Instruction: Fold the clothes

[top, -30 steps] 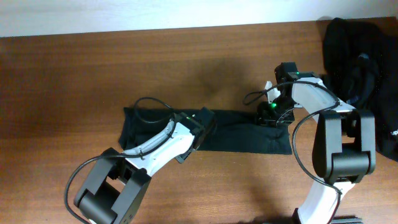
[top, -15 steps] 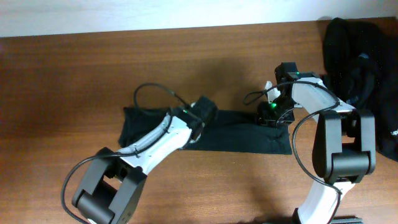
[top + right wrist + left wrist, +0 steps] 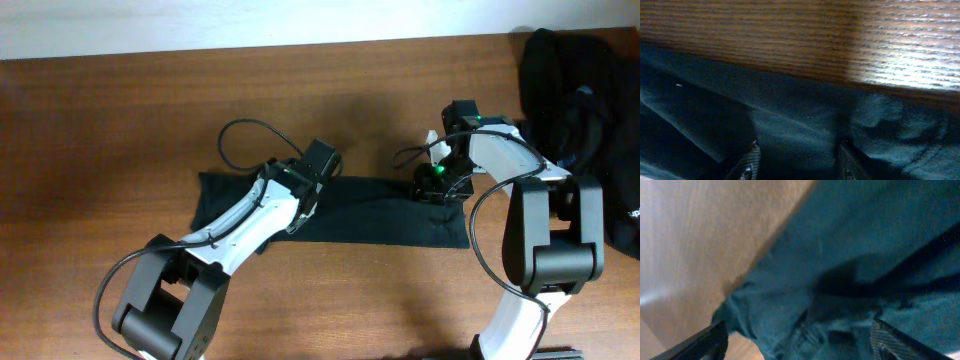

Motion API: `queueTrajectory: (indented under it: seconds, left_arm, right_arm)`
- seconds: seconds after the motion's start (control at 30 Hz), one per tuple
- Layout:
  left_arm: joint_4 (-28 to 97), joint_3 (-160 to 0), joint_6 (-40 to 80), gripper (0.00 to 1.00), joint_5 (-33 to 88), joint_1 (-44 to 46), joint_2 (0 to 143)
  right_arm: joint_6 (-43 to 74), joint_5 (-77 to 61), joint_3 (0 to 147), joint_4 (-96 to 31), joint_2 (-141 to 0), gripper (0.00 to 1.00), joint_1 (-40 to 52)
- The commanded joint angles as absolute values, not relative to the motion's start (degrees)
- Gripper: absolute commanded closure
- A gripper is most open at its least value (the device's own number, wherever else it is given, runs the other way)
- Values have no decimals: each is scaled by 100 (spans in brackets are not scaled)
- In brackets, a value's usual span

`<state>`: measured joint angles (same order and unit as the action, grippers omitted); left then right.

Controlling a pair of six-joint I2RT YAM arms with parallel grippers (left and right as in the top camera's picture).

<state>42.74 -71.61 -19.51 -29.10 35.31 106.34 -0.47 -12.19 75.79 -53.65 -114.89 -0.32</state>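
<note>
Overhead: a black garment (image 3: 385, 215) lies flat as a long strip across the middle of the table (image 3: 120, 130), its long side running left to right. Its left end is wider and a little rumpled, its right end squared off. A pile (image 3: 570, 90) of more black clothes sits heaped at the far right corner, well apart from the strip. The left gripper (image 3: 303, 203) is over the strip just left of its middle, with the arm reaching in from the near left and a black cable (image 3: 250, 135) looping over the wood behind it. The right gripper (image 3: 437, 186) is on the strip's far edge near the right end, with the arm bent in from the near right. Left wrist view: the two fingertips (image 3: 715, 339) stand wide apart at the bottom corners, fully spread and holding nothing. Wrinkled fabric lies below them, with the cloth edge and bare wood to the left. Right wrist view: the fingertips (image 3: 749, 161) stand about half apart, tips down on the fabric beside its far edge. The cloth between them looks flat, and no fold is seen pinched. Bare wood grain runs beyond that edge.
</note>
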Motion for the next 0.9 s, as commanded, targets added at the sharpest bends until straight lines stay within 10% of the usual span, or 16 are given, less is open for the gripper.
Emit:
queueTrajectory:
  seconds: [0.0, 0.33, 0.87]
  left_arm:
    - [4287, -7408, -1678, 7, -3282, 3507, 10582]
    - [6600, -8189, -38, 7, -1100, 3507, 10464]
    - [5577, -7017, 915, 11, -1247, 3507, 10464]
  right_arm:
    - [-82, -989, 7415, -5310, -11555, 44, -38]
    - [-84, -989, 7413, -5317, -11555, 44, -38]
    - [-84, -987, 7413, -5319, -11555, 44, -38]
